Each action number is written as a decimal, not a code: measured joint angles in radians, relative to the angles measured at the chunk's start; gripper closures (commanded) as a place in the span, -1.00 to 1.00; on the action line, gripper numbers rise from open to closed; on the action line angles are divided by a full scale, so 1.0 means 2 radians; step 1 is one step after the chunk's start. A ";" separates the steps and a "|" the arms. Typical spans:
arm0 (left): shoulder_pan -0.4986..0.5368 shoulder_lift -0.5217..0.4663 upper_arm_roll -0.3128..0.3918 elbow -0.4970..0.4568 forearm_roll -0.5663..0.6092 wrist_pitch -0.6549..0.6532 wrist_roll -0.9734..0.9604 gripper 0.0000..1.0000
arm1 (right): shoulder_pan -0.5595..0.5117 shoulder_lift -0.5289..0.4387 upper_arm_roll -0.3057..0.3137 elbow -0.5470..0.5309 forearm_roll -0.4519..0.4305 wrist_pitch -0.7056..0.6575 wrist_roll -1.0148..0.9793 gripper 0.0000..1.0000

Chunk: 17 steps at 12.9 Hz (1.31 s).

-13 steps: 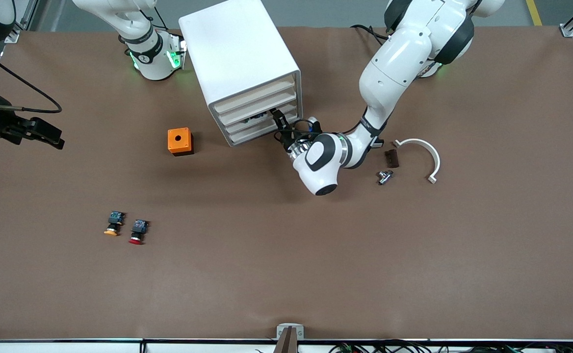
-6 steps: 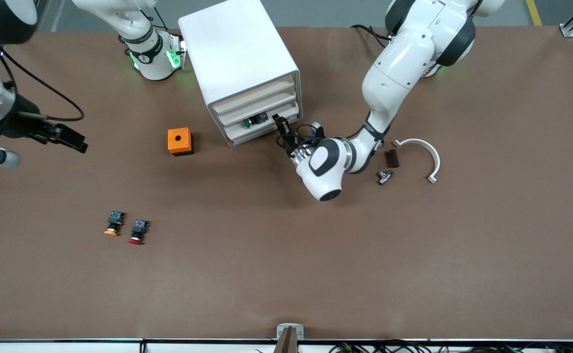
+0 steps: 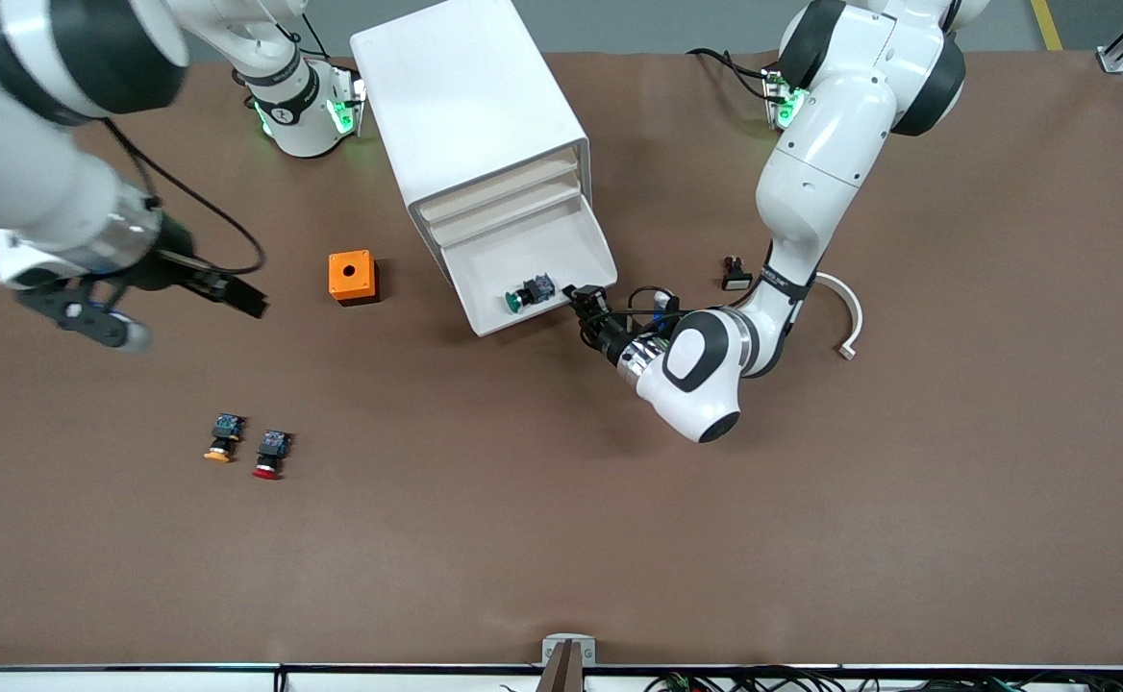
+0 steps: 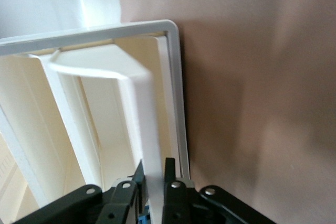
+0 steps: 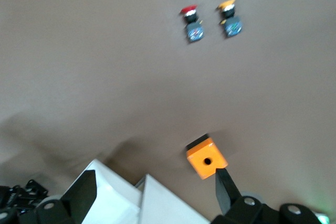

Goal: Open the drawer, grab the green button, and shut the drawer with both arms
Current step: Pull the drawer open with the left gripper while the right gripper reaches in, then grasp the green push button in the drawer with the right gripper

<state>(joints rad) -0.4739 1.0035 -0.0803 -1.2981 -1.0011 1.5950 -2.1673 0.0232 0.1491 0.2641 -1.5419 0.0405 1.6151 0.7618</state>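
- Since a second ago, the drawer (image 3: pixel 533 264) has been sliding out of the white cabinet (image 3: pixel 470 115) and is now standing well open; the left gripper (image 3: pixel 583 300) has been drawing back with it, and the right gripper (image 3: pixel 235 293) has been swinging in from the table's edge.
- The left gripper is pinching the drawer's front lip at the corner toward the left arm's end, fingers (image 4: pixel 169 167) pressed onto the thin wall.
- The green-capped button (image 3: pixel 526 293) is lying on its side in the open drawer, just inside the front lip, cap pointing toward the right arm's end, long axis roughly along the lip.
- The right gripper is hanging spread over bare table beside the orange box (image 3: pixel 353 277); the button lies past that box, toward the cabinet. The left hand is closer but occupied, so the pick probably falls to the right arm.
- Count: three buttons, one green, one red-capped (image 3: pixel 270 455), one yellow-orange-capped (image 3: pixel 222 438); three drawers, one open.
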 measured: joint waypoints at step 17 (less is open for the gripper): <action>0.006 -0.076 0.179 0.051 0.117 0.008 0.327 -0.99 | 0.060 0.160 0.193 -0.129 -0.101 0.283 0.494 -1.00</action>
<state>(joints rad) -0.4625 0.8509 0.2784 -1.1965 -0.7672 1.6105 -1.5133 0.1436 0.4697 0.6494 -1.7992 -0.1611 2.1810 1.7494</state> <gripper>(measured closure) 0.000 0.000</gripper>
